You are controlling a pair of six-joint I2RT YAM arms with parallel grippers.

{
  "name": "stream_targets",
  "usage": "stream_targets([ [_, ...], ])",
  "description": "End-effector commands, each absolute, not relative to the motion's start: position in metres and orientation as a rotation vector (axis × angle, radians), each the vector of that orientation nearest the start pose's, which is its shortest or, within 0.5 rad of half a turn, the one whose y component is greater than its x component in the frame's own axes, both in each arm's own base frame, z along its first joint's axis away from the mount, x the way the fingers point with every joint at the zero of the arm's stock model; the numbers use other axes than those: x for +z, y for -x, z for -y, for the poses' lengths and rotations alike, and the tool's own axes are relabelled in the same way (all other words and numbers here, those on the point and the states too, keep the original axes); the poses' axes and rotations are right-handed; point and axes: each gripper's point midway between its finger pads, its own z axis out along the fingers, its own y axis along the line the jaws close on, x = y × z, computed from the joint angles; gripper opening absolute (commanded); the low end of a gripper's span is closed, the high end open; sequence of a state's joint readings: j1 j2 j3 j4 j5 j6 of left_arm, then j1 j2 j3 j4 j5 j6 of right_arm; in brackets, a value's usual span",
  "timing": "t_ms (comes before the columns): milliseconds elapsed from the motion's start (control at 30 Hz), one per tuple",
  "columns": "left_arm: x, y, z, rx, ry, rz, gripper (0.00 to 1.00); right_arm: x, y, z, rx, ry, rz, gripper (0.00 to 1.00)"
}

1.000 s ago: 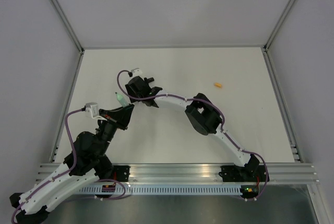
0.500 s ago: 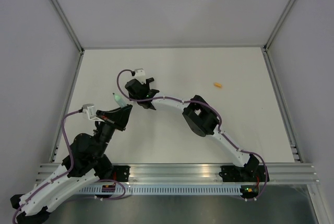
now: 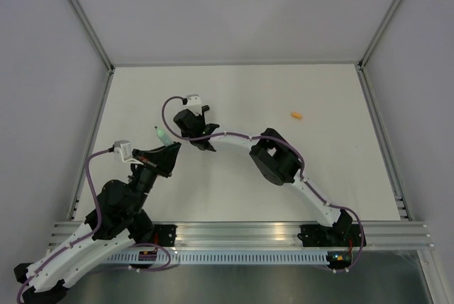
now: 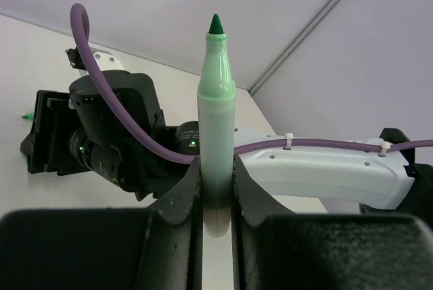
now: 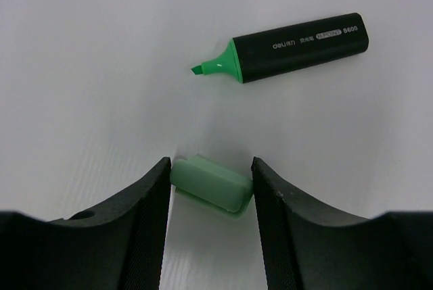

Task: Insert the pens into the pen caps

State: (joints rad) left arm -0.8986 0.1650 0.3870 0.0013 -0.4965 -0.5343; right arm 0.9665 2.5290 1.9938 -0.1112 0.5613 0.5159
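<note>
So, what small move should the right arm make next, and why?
Probably close the right tool firmly on the cap: it lies askew on the table between the fingers, and a firm pinch is not evident. The left tool holds the pale pen, tip bare.

L arm (image 3: 117, 205) high, jaws clamped | R arm (image 3: 284, 166) stretched fwd-left, jaws low, part-closed

The pale green pen (image 4: 216, 134) stands upright, uncapped. The black highlighter (image 5: 298, 45) lies flat beside the green cap (image 5: 211, 185).
</note>
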Motion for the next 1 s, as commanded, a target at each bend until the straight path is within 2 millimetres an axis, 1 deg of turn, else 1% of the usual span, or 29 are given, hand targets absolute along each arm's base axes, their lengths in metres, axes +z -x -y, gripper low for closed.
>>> stream_targets([
  [0, 0.291, -0.195, 0.135, -0.852, 0.204, -1.415, 0.02, -0.003, -0.408, -0.459, 0.163, 0.283, -2.194, 0.47],
  [33, 0.290, -0.196, 0.135, -0.844, 0.202, -1.421, 0.02, -0.008, -0.404, -0.453, 0.144, 0.304, -2.204, 0.47],
  [67, 0.288, -0.196, 0.136, -0.840, 0.200, -1.425, 0.02, -0.006, -0.403, -0.449, 0.123, 0.333, -2.200, 0.46],
  [100, 0.288, -0.197, 0.137, -0.835, 0.195, -1.426, 0.02, 0.005, -0.403, -0.445, 0.119, 0.332, -2.183, 0.44],
  [133, 0.287, -0.198, 0.138, -0.830, 0.187, -1.433, 0.02, -0.004, -0.399, -0.432, 0.084, 0.347, -2.199, 0.43],
  [167, 0.285, -0.200, 0.141, -0.818, 0.175, -1.448, 0.02, 0.012, -0.401, -0.428, 0.092, 0.344, -2.180, 0.40],
  [200, 0.284, -0.201, 0.144, -0.816, 0.166, -1.457, 0.02, 0.017, -0.405, -0.419, 0.096, 0.327, -2.171, 0.39],
  [233, 0.282, -0.202, 0.148, -0.814, 0.149, -1.472, 0.02, 0.006, -0.398, -0.404, 0.072, 0.343, -2.197, 0.38],
  [267, 0.279, -0.205, 0.154, -0.801, 0.133, -1.498, 0.02, 0.027, -0.401, -0.399, 0.096, 0.325, -2.174, 0.36],
  [300, 0.277, -0.206, 0.158, -0.802, 0.122, -1.513, 0.02, 0.034, -0.407, -0.388, 0.093, 0.317, -2.164, 0.35],
  [333, 0.276, -0.205, 0.164, -0.817, 0.098, -1.524, 0.02, 0.029, -0.402, -0.374, 0.073, 0.330, -2.180, 0.34],
  [367, 0.273, -0.206, 0.170, -0.819, 0.076, -1.544, 0.02, 0.053, -0.405, -0.369, 0.094, 0.317, -2.152, 0.31],
  [433, 0.274, -0.202, 0.183, -0.861, 0.016, -1.554, 0.02, 0.068, -0.407, -0.350, 0.063, 0.349, -2.145, 0.29],
  [467, 0.278, -0.201, 0.187, -0.875, -0.003, -1.549, 0.02, 0.096, -0.408, -0.345, 0.080, 0.345, -2.109, 0.26],
  [500, 0.275, -0.201, 0.193, -0.880, -0.031, -1.566, 0.02, 0.108, -0.407, -0.338, 0.053, 0.390, -2.092, 0.24],
  [533, 0.280, -0.196, 0.201, -0.916, -0.075, -1.563, 0.02, 0.120, -0.406, -0.331, 0.039, 0.400, -2.074, 0.23],
  [567, 0.281, -0.195, 0.205, -0.926, -0.102, -1.569, 0.02, 0.150, -0.405, -0.325, 0.042, 0.389, -2.028, 0.22],
  [600, 0.280, -0.194, 0.209, -0.935, -0.117, -1.578, 0.02, 0.163, -0.402, -0.320, 0.032, 0.400, -2.013, 0.22],
  [633, 0.277, -0.194, 0.214, -0.942, -0.135, -1.596, 0.02, 0.172, -0.399, -0.314, 0.019, 0.415, -1.998, 0.22],
  [667, 0.276, -0.194, 0.215, -0.943, -0.134, -1.600, 0.02, 0.193, -0.397, -0.308, 0.036, 0.391, -1.972, 0.23],
  [700, 0.275, -0.195, 0.216, -0.943, -0.133, -1.606, 0.02, 0.192, -0.396, -0.302, 0.034, 0.403, -1.993, 0.23],
  [733, 0.273, -0.197, 0.216, -0.934, -0.127, -1.613, 0.02, 0.196, -0.396, -0.300, 0.040, 0.403, -1.999, 0.24],
  [767, 0.272, -0.197, 0.216, -0.927, -0.128, -1.617, 0.02, 0.197, -0.395, -0.297, 0.046, 0.388, -2.010, 0.27],
  [833, 0.270, -0.200, 0.212, -0.902, -0.111, -1.620, 0.02, 0.186, -0.394, -0.281, 0.014, 0.348, -2.070, 0.30],
  [867, 0.269, -0.201, 0.210, -0.893, -0.102, -1.623, 0.02, 0.176, -0.394, -0.276, 0.039, 0.205, -2.129, 0.31],
  [900, 0.268, -0.202, 0.208, -0.883, -0.092, -1.625, 0.02, 0.164, -0.387, -0.264, 0.006, 0.151, -2.199, 0.34],
  [933, 0.267, -0.204, 0.206, -0.870, -0.075, -1.627, 0.02, 0.162, -0.386, -0.262, 0.011, 0.082, -2.218, 0.39],
  [967, 0.268, -0.204, 0.204, -0.873, -0.065, -1.623, 0.02, 0.154, -0.382, -0.263, 0.046, -0.076, -2.247, 0.45],
])
